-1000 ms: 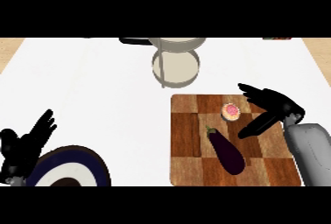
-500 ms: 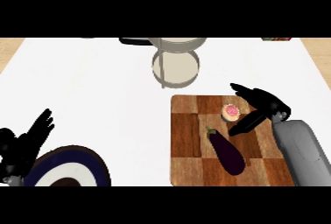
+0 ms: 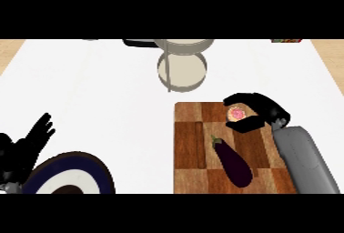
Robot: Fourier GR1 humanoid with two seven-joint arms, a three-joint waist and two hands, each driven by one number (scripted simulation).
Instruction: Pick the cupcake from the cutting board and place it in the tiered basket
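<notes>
White bench (image 3: 87,100) fills most of the head view, and no label or writing on anything here can be read; a small coloured thing at the far right edge is too small to make out. Next in size, 1 wooden cutting board (image 3: 201,154) lies on the bench at the right, its long side running away from the robot. 1 tiered basket (image 3: 182,68), pale with round tiers, stands at the far middle of the bench, just beyond the board. 1 round plate (image 3: 70,175) with a dark blue rim sits at the near left, partly cut by the lower edge. 2 grey forearms come in from below; the right one (image 3: 306,159) lies along the board's right side. The right hand (image 3: 265,111) reaches over the board's far right corner, its black fingers and thumb curled round the cupcake. The left hand (image 3: 27,143) rests open by the left edge just beside the plate, fingers straight and pointing up. 1 dark purple eggplant (image 3: 233,163) lies slanted on the board, near the right hand but apart from it. 1 cupcake (image 3: 236,113), pink on top, sits on the board's far right corner inside the curl of the right hand.
</notes>
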